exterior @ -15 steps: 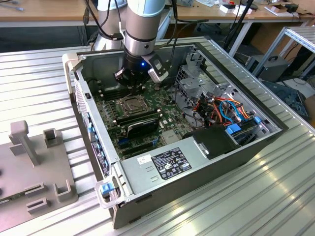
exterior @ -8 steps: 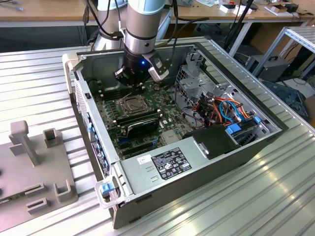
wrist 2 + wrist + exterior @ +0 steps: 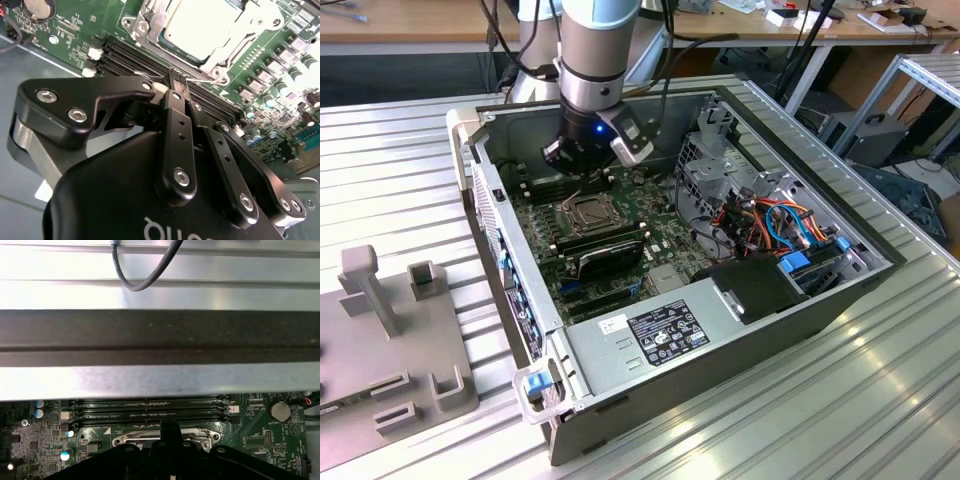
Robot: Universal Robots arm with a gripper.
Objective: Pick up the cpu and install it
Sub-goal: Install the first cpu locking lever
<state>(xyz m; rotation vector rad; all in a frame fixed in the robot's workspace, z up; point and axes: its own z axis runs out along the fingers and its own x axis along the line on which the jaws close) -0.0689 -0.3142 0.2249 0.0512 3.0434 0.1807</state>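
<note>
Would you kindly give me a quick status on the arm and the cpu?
Gripper jaws shut on the cpu socket's thin lever, low over the motherboard. Cpu seated in its socket, frame down. Memory slots lie just beneath the tips.

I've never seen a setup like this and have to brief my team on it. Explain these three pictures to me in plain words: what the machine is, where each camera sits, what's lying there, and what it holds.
The machine is a single robot arm with a gripper at its end. The exterior view comes from a camera off the arm; it shows the arm reaching down into an open computer case that sits on a ribbed metal table. The two wrist views come from cameras riding on the arm, looking past the gripper at the green motherboard.

In the second wrist view, the cpu, a flat silver-grey square, lies in its socket within the metal frame. The jaws are closed on the socket's thin metal lever, just above the dark memory slots beside the socket. On the exterior view's left stands a grey holder.
</note>
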